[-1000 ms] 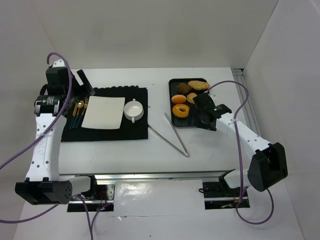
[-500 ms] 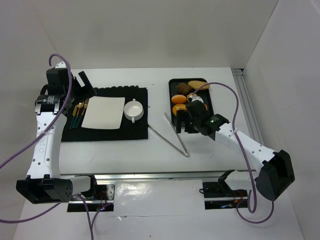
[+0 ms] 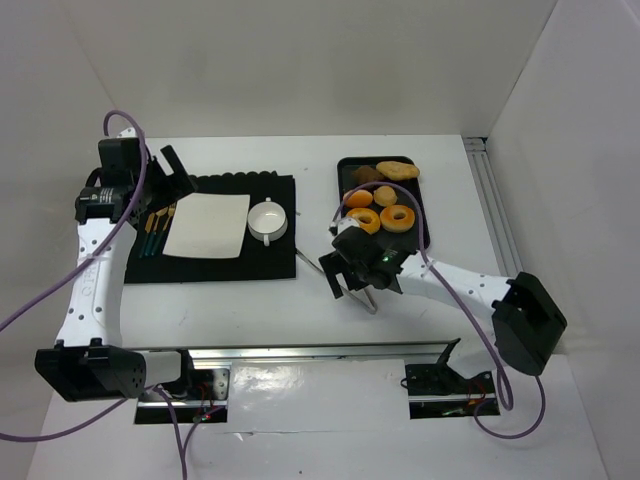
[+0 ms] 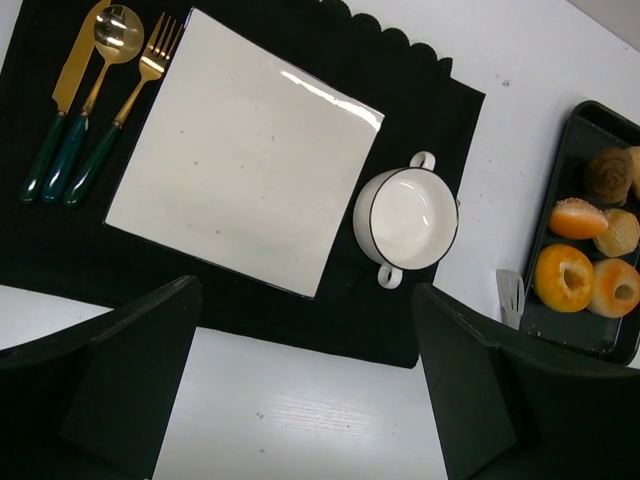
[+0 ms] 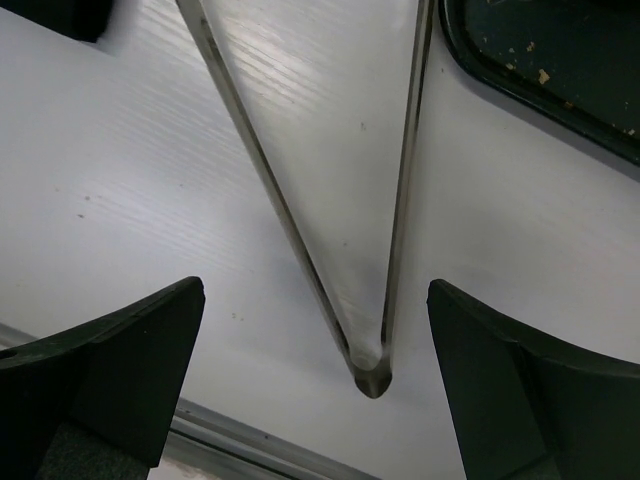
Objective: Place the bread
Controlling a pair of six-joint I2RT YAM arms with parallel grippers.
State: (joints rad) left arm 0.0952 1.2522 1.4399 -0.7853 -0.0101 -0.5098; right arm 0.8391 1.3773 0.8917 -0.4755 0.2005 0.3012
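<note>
The bread (image 3: pixel 398 217) lies in the black tray (image 3: pixel 348 168), just beside the orange ring (image 3: pixel 363 220) on its left. Nearer the arms, the right gripper (image 5: pixel 312 335) hangs spread wide over the hinge of the tongs (image 5: pixel 398 180) on the table (image 3: pixel 250 310), holding nothing. The left gripper (image 4: pixel 305 380) is also spread and empty, above the mat (image 4: pixel 420 100).

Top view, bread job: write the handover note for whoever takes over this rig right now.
Left gripper: open, empty, raised near the mat.
Right gripper: open, empty, over the tongs' hinge end.
Bread: in the tray, beside the paler ring.
Done: nothing placed; plate bare.
To do: probably grip the tongs, lift the bread, set it on the plate.
</note>
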